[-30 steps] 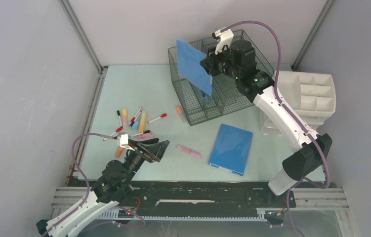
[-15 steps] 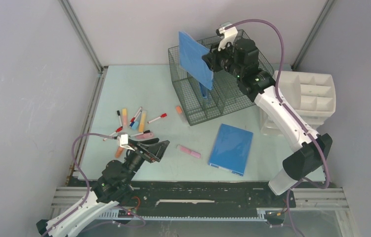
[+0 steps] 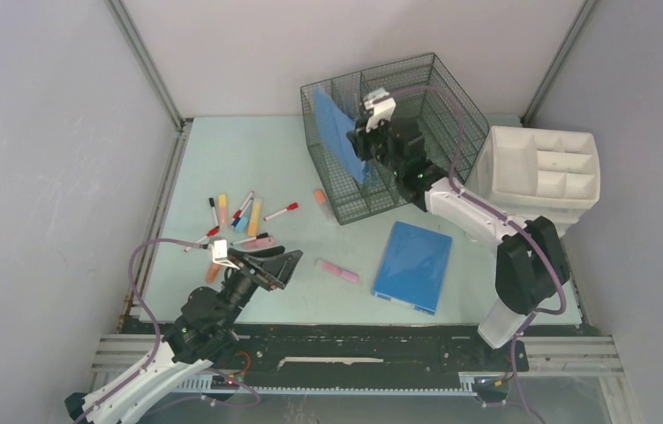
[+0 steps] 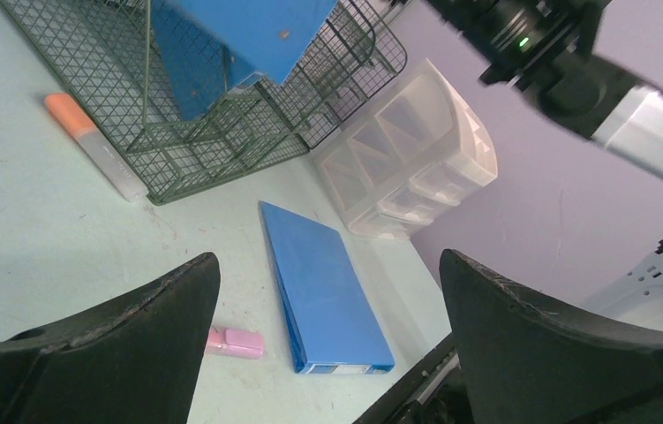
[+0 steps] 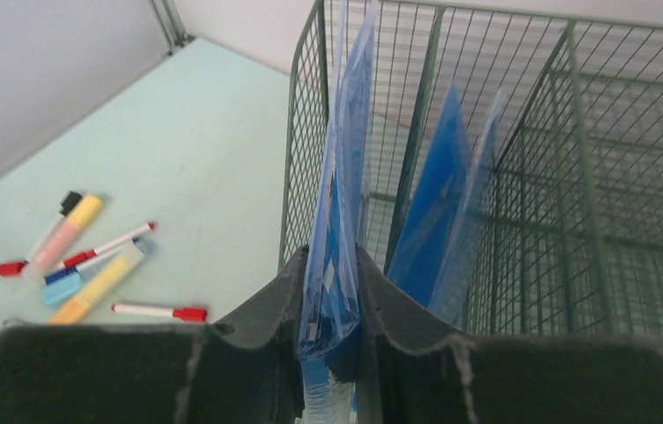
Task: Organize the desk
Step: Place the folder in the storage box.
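– Mint-green and smooth, the desk (image 3: pixel 248 159) fills the middle of the top view, with metal framing at its sides and a black rail along the bottom edge. What is cut off on the left?
– The left arm's base, lost at the bottom left corner. Above it lies a loose fan of pens (image 3: pixel 239 214), thin sticks in red, black and pastel. Which cap belongs to which is too small to tell.
– And the arm itself?
– Bent low, wrist reaching up and right, the left gripper (image 3: pixel 270 265) hovers just below the pens. In its wrist view the two black fingers (image 4: pixel 133 336) stand wide apart with nothing between them.
– Centre?
– An orange highlighter (image 3: pixel 320 198) lies by the basket's corner and a pink highlighter (image 3: pixel 338 271) lower down. Next to that is a second folder (image 3: pixel 413 265), flat, glossy and rectangular.
– The basket?
– A green wire basket (image 3: pixel 416 106), boxy and split by mesh walls, sits at upper centre. A blue folder (image 3: pixel 335 131) stands tilted in the slot nearest its left wall, its lower end blurred behind the mesh.
– Who holds it?
– The right gripper (image 3: pixel 365 132). Its arm rises from the lower right, folds at the elbow and reaches up and left. In the wrist view its fingers (image 5: pixel 266 309) are pressed onto the folder's thin edge, and more blue sheets (image 5: pixel 438 194) stand in the next slot.
– Far right?
– A white plastic organiser (image 3: pixel 544 163) with open square cells on top, partly hidden behind the arm.
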Controlling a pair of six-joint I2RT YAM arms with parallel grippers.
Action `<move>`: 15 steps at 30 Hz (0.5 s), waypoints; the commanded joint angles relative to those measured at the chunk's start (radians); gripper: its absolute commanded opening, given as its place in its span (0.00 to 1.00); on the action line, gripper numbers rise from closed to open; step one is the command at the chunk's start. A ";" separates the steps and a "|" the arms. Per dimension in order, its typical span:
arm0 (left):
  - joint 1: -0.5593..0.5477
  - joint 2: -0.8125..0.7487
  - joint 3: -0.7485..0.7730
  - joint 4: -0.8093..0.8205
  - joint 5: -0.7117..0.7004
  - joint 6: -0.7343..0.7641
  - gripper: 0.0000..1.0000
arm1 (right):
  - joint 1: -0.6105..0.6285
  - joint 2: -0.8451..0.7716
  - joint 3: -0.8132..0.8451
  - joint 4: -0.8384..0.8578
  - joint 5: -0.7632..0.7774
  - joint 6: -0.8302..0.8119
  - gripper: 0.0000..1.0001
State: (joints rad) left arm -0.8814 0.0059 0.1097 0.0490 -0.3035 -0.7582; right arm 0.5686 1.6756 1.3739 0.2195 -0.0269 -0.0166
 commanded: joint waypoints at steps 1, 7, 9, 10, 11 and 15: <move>-0.003 -0.001 0.023 0.084 -0.008 -0.007 1.00 | 0.029 -0.025 -0.098 0.349 0.055 -0.061 0.00; -0.003 0.092 0.052 0.120 0.006 -0.006 1.00 | 0.035 -0.002 -0.256 0.633 0.037 -0.036 0.00; -0.002 0.112 0.057 0.129 0.009 -0.006 1.00 | 0.045 0.017 -0.317 0.763 0.037 -0.050 0.00; -0.002 0.121 0.057 0.132 0.012 -0.006 1.00 | 0.048 0.028 -0.349 0.823 0.042 -0.055 0.00; -0.003 0.128 0.058 0.135 0.011 -0.006 1.00 | 0.049 0.040 -0.365 0.870 0.041 -0.051 0.00; -0.003 0.143 0.058 0.149 0.008 -0.010 1.00 | 0.051 0.093 -0.388 0.981 0.038 -0.031 0.00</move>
State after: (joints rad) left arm -0.8814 0.1341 0.1200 0.1455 -0.3023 -0.7601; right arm 0.6071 1.7275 0.9985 0.9195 -0.0036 -0.0475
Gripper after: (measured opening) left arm 0.996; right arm 0.276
